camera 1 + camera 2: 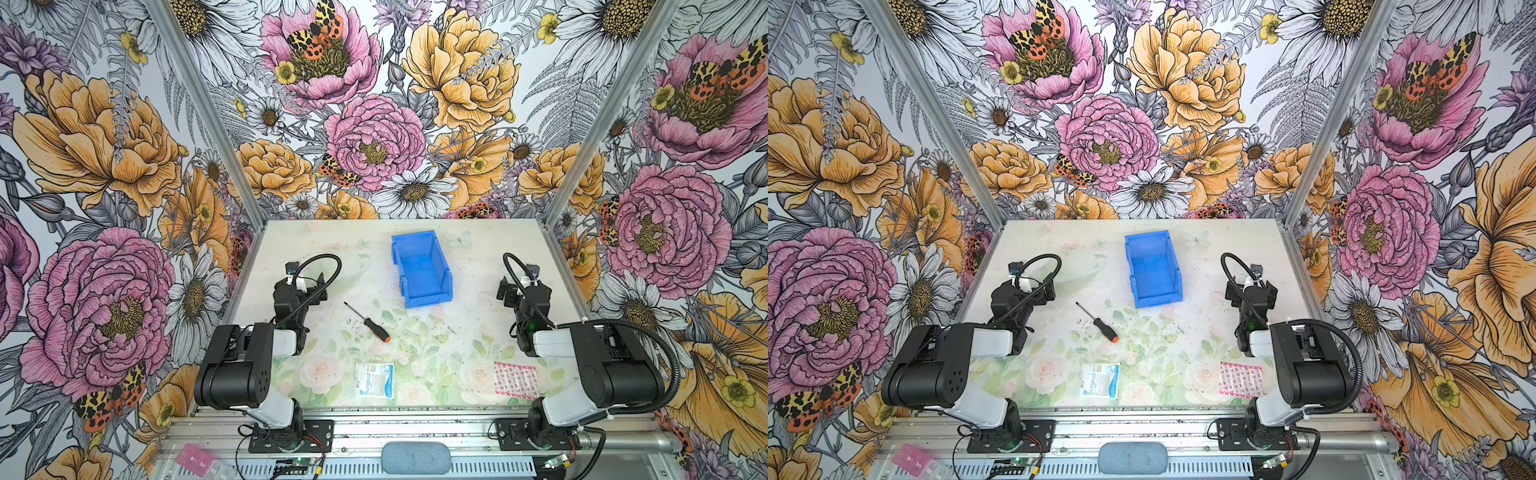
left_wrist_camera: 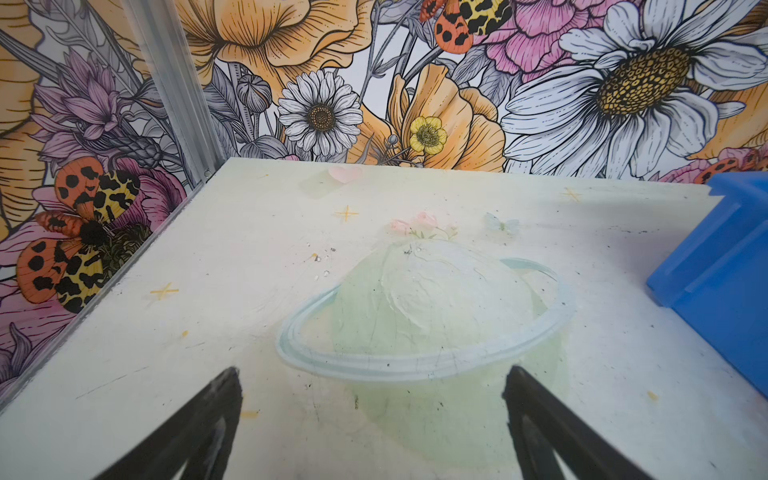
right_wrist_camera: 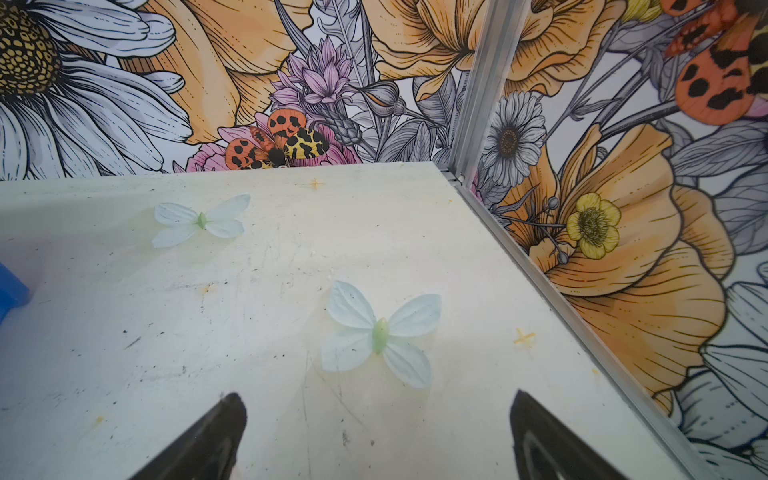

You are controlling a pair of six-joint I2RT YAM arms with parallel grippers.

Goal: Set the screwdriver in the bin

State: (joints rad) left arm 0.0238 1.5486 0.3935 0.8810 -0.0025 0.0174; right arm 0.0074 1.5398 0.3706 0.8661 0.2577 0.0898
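Note:
The screwdriver (image 1: 368,322) (image 1: 1099,323) lies flat on the table in both top views, orange end toward the front, thin shaft pointing back and left. The blue bin (image 1: 422,268) (image 1: 1154,268) stands behind and to its right, open top, nothing inside; one side wall (image 2: 723,274) shows in the left wrist view and a corner (image 3: 10,291) in the right wrist view. My left gripper (image 1: 306,286) (image 2: 372,374) hovers open left of the screwdriver, over bare table. My right gripper (image 1: 521,291) (image 3: 376,397) is open at the right of the bin, holding nothing.
A white and blue surgical packet (image 1: 374,380) lies near the table's front edge, and a pink patterned packet (image 1: 515,380) lies at the front right. Aluminium posts and floral walls close the table on three sides. A pink box (image 1: 195,459) rests on the front rail.

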